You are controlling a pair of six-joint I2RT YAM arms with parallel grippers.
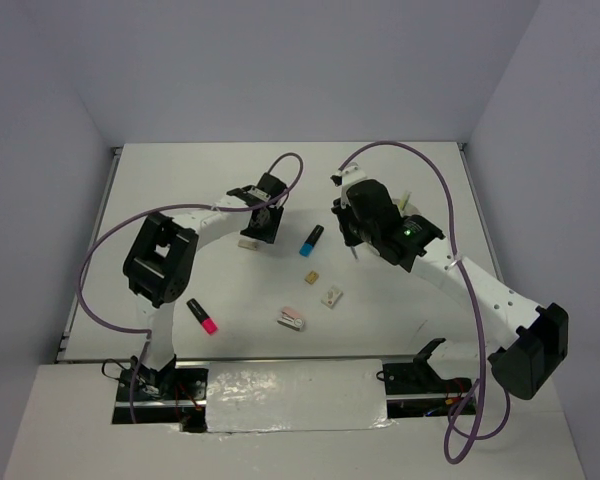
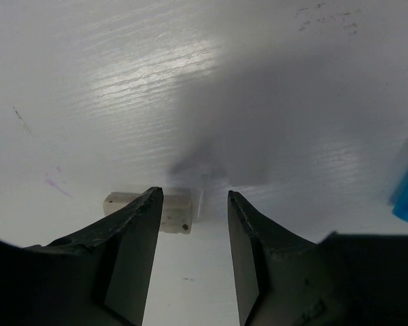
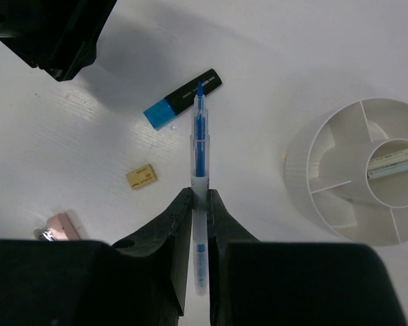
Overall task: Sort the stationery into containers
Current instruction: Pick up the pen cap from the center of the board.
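My right gripper (image 3: 199, 193) is shut on a clear pen with a blue core (image 3: 199, 129), holding it above the table to the left of the round white tub (image 3: 306, 170). The tub's middle compartment holds two pale pens (image 3: 394, 161). In the top view my right gripper (image 1: 354, 243) hides most of the tub. My left gripper (image 2: 194, 200) hangs low over a small white eraser (image 2: 178, 212), jaws apart. The eraser lies at the tip of the left finger (image 2: 146, 217), partly behind it. The same eraser (image 1: 247, 242) shows beside my left gripper (image 1: 254, 232) in the top view.
A blue-ended black marker (image 1: 311, 240) lies between the two grippers. Nearer the arm bases lie a tan eraser (image 1: 310, 277), a small white piece (image 1: 331, 296), a pinkish clip (image 1: 291, 319) and a pink-ended black highlighter (image 1: 203, 316). Purple cables loop over both arms.
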